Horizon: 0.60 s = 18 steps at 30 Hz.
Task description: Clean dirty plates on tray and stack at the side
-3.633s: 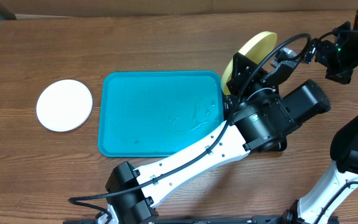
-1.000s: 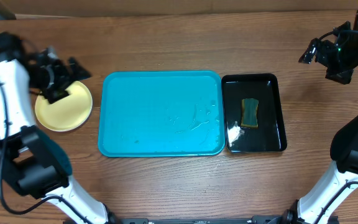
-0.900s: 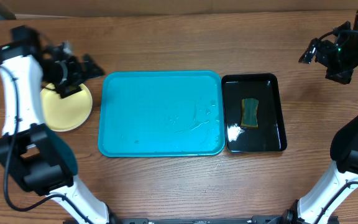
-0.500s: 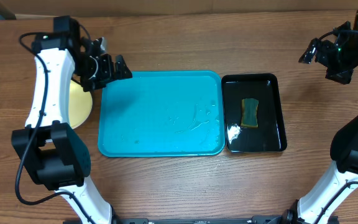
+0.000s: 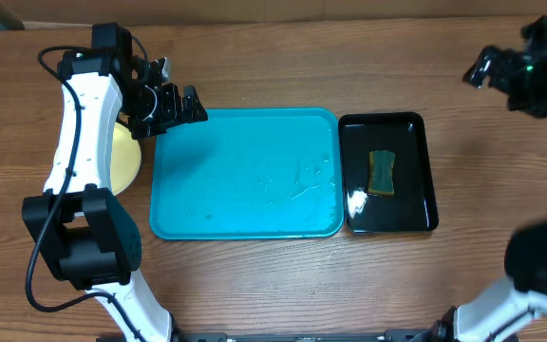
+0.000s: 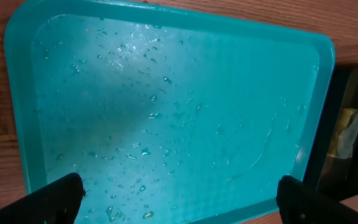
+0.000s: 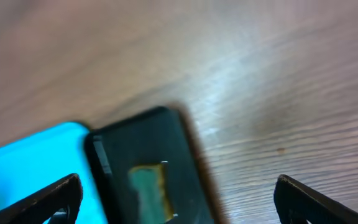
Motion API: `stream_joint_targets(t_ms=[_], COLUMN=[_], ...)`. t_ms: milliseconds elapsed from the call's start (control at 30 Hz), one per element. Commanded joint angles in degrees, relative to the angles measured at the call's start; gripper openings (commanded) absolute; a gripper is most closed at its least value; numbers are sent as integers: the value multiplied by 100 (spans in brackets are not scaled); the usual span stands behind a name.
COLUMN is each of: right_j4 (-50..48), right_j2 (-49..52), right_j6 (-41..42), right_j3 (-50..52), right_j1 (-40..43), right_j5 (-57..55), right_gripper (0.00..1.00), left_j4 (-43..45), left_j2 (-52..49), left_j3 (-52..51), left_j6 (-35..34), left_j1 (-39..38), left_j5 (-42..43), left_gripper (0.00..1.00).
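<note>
Overhead shows you the tray (image 5: 245, 171) bare: turquoise plastic, raised rim, beaded with water, so the washing looks done. Just left of the tray a pale yellow plate (image 5: 127, 160) lies flat, half hidden by the arm; what lies under it you can't tell. Your left gripper (image 5: 177, 103) hangs at the tray's far left corner, fingers apart, empty. Your right gripper (image 5: 480, 68), also spread, is moving fast well right of the tray, clear of the sponge (image 5: 381, 172) in the glossy black tray (image 5: 411, 161).
</note>
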<state>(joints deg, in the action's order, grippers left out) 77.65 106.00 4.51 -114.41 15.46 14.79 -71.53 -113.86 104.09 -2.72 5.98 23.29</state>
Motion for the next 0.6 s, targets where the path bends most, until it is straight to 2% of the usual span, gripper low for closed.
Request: stream_joint_targets(t_ms=[0, 133, 400, 567], right_j4=[-4, -4, -337, -461], right_j2=[-1436, -2715, -5112, -6297], right_j6=[13, 13, -184, -354], right_j3=[-111, -111, -111, -55], right_j1=[-175, -503, -1759, -2000], right_j5=[24, 26, -162, -527], right_gripper=[100, 100, 100, 100], left_j4=[2, 2, 2, 2], left_j2=[103, 103, 103, 103], left_j3=[-44, -44, -44, -44], left_j6=[146, 146, 146, 146], left_j1=[4, 4, 4, 4], left_j5=[-44, -44, -44, -44], left_gripper=[100, 100, 100, 100])
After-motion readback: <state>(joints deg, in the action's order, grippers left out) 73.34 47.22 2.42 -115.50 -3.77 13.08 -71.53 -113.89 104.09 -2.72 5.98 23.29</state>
